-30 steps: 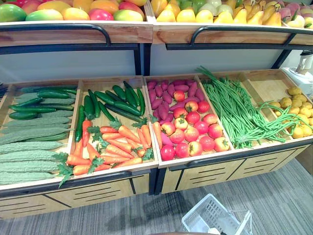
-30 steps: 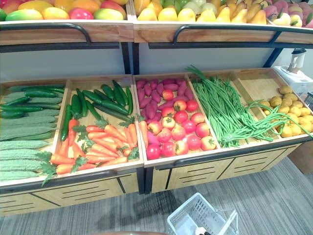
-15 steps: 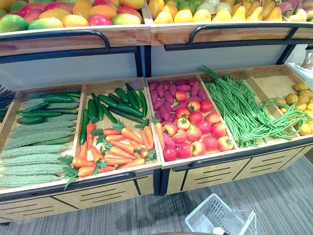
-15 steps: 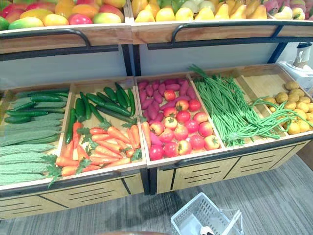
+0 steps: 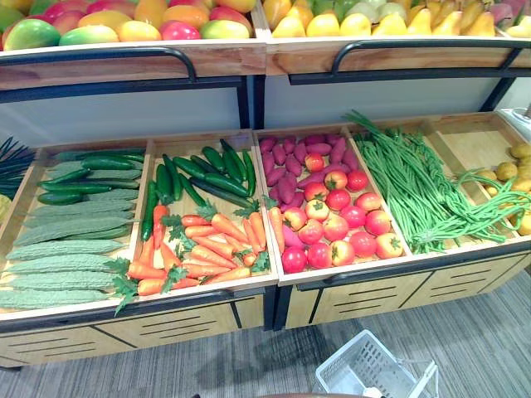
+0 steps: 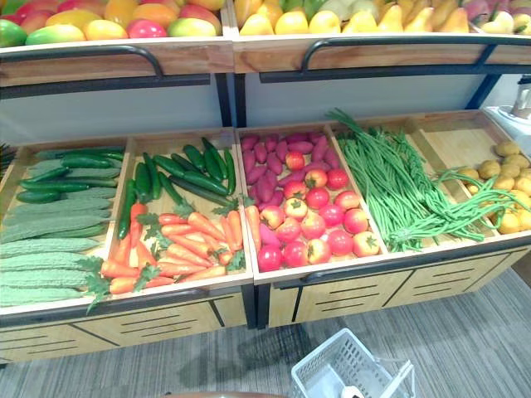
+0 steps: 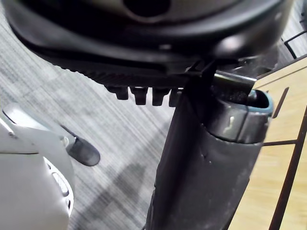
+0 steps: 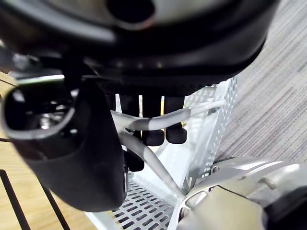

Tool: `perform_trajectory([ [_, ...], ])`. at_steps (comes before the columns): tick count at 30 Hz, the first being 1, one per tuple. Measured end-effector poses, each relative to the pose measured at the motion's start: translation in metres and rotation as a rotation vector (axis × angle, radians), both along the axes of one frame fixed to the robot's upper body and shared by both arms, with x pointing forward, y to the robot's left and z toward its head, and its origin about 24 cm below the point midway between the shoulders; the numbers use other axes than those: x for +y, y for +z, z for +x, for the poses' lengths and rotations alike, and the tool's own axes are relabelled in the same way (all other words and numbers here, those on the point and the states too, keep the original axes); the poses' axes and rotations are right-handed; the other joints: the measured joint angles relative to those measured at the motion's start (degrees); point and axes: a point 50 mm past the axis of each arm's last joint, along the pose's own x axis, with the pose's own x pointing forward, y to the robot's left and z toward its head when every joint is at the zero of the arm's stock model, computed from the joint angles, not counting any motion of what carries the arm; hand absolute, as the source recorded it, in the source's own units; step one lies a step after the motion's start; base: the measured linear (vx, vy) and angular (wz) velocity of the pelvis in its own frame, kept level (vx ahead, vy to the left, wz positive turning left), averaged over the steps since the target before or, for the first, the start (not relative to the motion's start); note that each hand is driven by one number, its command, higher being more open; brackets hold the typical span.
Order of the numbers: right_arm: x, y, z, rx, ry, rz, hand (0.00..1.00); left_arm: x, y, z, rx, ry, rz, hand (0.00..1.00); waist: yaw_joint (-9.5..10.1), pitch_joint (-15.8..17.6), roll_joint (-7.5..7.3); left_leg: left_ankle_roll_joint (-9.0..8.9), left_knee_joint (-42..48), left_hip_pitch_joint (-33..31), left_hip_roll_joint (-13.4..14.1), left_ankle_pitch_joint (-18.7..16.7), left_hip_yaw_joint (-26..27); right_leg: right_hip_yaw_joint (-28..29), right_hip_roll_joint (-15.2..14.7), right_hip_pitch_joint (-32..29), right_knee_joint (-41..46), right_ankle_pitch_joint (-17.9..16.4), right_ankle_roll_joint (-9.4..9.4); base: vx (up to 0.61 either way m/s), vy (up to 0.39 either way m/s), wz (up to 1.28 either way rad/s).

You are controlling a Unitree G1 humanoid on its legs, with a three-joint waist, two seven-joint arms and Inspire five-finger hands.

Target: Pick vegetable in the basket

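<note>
– So, what could go wrong from here?
– Plenty. The right hand (image 8: 154,136) has its fingers hooked round the wire handles (image 8: 192,112) of the white basket (image 5: 357,365). The basket hangs low, close to the grey floor (image 5: 207,365). Nothing lies in the part of it I can see. Every vegetable sits on the wooden display (image 5: 166,327), up beyond the basket and well apart from it.
– And the other hand?
– The left hand (image 7: 201,167) hangs with its fingers relaxed, holding nothing. I cannot place it against the basket. I judge it has a long way to go, and a lean that far could set the basket swinging on those thin handles.
– Which vegetable is riskiest?
– The tomatoes (image 5: 340,228), straight beyond the basket. They are round and heaped against the front lip, so a nudge may roll one off. The long beans (image 5: 406,186), beyond it to the right, are tangled, and pulling one probably drags others along. The carrots (image 5: 207,249), beyond it to the left, have leafy tops caught in each other.
– Anything else?
– The fruit (image 5: 124,21) on the shelf highest above the basket is no vegetable. Too high a reach would fetch the wrong thing.
– Any labels, brands or writing?
– None that I can read, neither on the display nor on the basket.
</note>
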Motion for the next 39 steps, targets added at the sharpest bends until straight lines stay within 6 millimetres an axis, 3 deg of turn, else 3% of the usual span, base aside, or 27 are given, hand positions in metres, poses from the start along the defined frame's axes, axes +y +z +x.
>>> perform_trajectory([
  [4,-0.001,0.0,-0.002,-0.007,-0.059,0.006,0.0,0.017,0.004,-0.004,-0.01,0.129,0.053,1.0,0.1,0.05,-0.27,0.01,0.07,-0.03,-0.41,0.01,-0.76,-1.03,-0.44,0.51,-0.26,-0.09,0.13,0.04,0.016,0.16],
  [12,0.0,-0.001,-0.005,0.008,-0.071,0.013,0.0,0.071,0.025,-0.015,-0.06,0.414,0.229,1.0,0.33,0.19,-0.69,0.05,-0.02,-0.3,-1.01,0.03,-2.61,-3.03,-1.01,1.73,-0.57,-0.54,0.56,0.0,0.008,0.13],
  [20,0.0,-0.001,-0.006,0.011,-0.072,0.011,0.0,0.136,0.067,-0.02,-0.178,0.825,0.474,1.0,1.01,0.15,-0.76,0.23,-0.04,-1.08,-0.92,0.12,-3.43,-4.07,-0.96,1.68,-0.52,-0.96,0.46,-0.01,-0.002,0.06],
  [25,0.003,-0.001,-0.007,0.018,-0.078,0.008,0.0,0.194,0.142,0.01,-0.395,0.913,0.762,1.0,2.31,0.05,-0.9,0.29,-0.05,-0.87,-0.7,-0.18,-2.7,-3.5,-0.78,1.65,-0.52,-1.02,0.37,0.0,0.002,-0.05],
  [28,0.009,-0.002,-0.009,0.017,-0.064,0.013,0.0,0.216,0.219,0.043,-0.602,0.783,1.031,1.0,3.33,-0.51,-1.19,0.09,-0.04,-0.56,-0.68,-0.37,-1.22,-2.28,-0.51,1.28,-0.32,-0.98,0.35,0.0,0.009,-0.17],
  [30,0.009,-0.002,-0.011,0.022,-0.057,0.012,0.0,0.217,0.255,0.061,-0.693,0.658,1.17,1.0,3.5,-0.92,-1.3,-0.01,-0.04,-0.68,-0.7,-0.43,-0.9,-1.7,-0.52,0.98,-0.21,-0.87,0.22,0.01,0.009,-0.12],
  [31,0.009,-0.002,-0.014,0.03,-0.04,0.007,0.0,0.213,0.286,0.08,-0.768,0.523,1.293,1.0,3.51,-1.54,-1.24,-0.02,0.0,-0.61,-0.72,-0.41,-0.24,-0.85,-0.52,0.84,-0.21,-0.75,0.06,0.01,0.018,-0.09],
  [33,0.007,-0.001,-0.017,0.032,-0.025,-0.001,0.0,0.205,0.312,0.099,-0.867,0.394,1.389,1.0,3.53,-2.1,-0.91,-0.03,0.25,-0.05,-0.76,-0.4,0.89,0.32,-0.56,0.81,-0.06,-0.7,0.0,0.01,0.023,-0.18],
  [37,0.003,0.001,-0.022,0.029,-0.005,-0.016,0.0,0.189,0.336,0.132,-1.039,0.184,1.409,1.0,3.32,-3.83,0.39,-0.04,0.27,0.16,-0.6,-0.4,3.18,2.11,-0.62,-0.05,0.07,-0.41,-0.26,-0.01,0.017,-0.24],
  [39,0.001,0.002,-0.022,0.021,0.006,-0.014,0.0,0.177,0.347,0.153,-1.115,-0.013,1.393,1.0,2.54,-4.26,0.89,-0.11,0.28,0.27,-0.28,-0.36,3.54,2.38,-0.32,-0.12,0.08,-0.32,-0.33,-0.03,-0.011,-0.12],
])
